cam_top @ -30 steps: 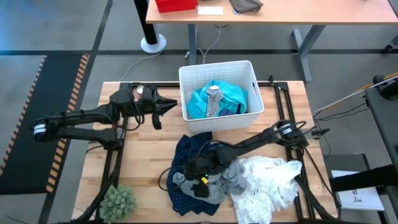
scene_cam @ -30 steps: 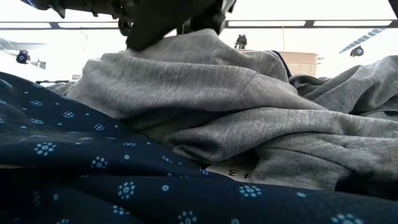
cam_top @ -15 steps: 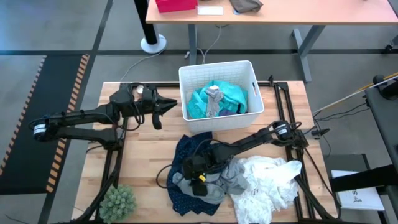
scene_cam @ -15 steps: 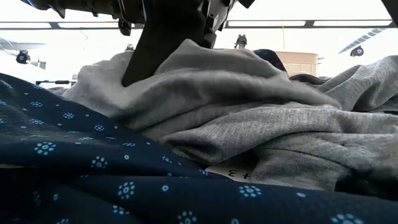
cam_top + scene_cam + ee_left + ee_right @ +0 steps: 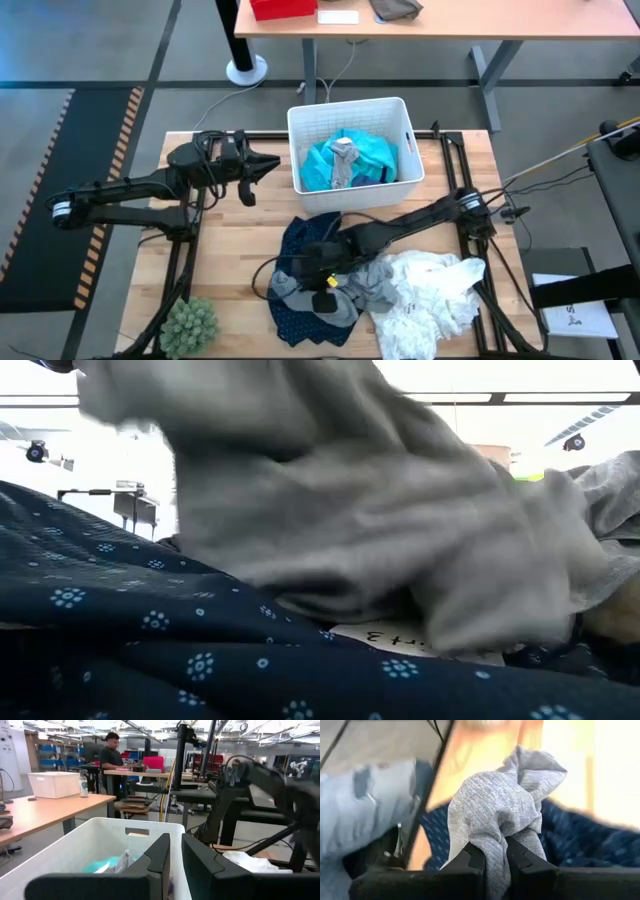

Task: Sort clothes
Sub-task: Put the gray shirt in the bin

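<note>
A grey garment [image 5: 296, 290] lies on a navy patterned garment [image 5: 300, 240] near the table's front, beside a large white garment [image 5: 430, 295]. My right gripper [image 5: 318, 268] is over the grey garment and shut on it. In the low view the grey cloth [image 5: 330, 510] rises above the navy cloth [image 5: 150, 660]. A white bin [image 5: 400, 118] at the far middle holds a teal garment [image 5: 370, 155]. My left gripper [image 5: 255, 172] hovers left of the bin, shut and holding nothing; its fingers [image 5: 162, 855] point level at the bin's wall [image 5: 90, 845]. My right gripper pinches a bunched fold of the grey garment [image 5: 495, 837] between its two fingers [image 5: 475, 856], several layers gathered together. The fingers slant down from the table's far right. The bunch stands lifted; the rest of the garment trails on the navy garment [image 5: 580, 835].
A green spiky plant [image 5: 190, 322] stands at the near left corner. Black cables [image 5: 262, 285] run over the clothes. A wooden desk [image 5: 450, 25] stands behind the table. A person [image 5: 111, 755] is at a desk far off in the room.
My right gripper has shut on the grey garment and then risen, pulling a bunch of it up off the pile. The garment's lower part stays on the navy garment.
</note>
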Motion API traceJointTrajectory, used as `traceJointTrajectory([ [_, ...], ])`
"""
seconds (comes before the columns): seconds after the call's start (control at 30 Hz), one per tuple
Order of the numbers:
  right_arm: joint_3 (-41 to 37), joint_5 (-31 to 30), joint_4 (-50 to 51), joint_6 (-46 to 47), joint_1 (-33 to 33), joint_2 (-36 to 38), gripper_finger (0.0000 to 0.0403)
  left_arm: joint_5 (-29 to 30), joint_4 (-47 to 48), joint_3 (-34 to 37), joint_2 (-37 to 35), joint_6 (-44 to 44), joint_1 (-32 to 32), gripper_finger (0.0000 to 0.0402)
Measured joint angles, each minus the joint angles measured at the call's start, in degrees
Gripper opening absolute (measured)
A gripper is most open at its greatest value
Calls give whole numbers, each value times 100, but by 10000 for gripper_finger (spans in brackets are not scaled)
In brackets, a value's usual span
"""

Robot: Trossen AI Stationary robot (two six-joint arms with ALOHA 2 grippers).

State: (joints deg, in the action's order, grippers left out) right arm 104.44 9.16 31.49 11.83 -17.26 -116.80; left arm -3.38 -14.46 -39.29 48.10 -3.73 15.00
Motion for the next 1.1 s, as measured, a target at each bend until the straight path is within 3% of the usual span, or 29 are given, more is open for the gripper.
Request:
traceJointTrajectory([
  [0.43, 1721, -1376, 1288, -789, -266, 800, 3, 0, 35, 0, -227, -2, 0, 36],
  [0.7, 3024, -2334, 2056, -1264, -302, 894, 3, 0, 42, 0, -212, -3, 0, 36],
  [1.1, 3056, -3715, 1409, -2089, -135, 1581, 2, -2, 42, 0, -210, -26, 0, 36],
])
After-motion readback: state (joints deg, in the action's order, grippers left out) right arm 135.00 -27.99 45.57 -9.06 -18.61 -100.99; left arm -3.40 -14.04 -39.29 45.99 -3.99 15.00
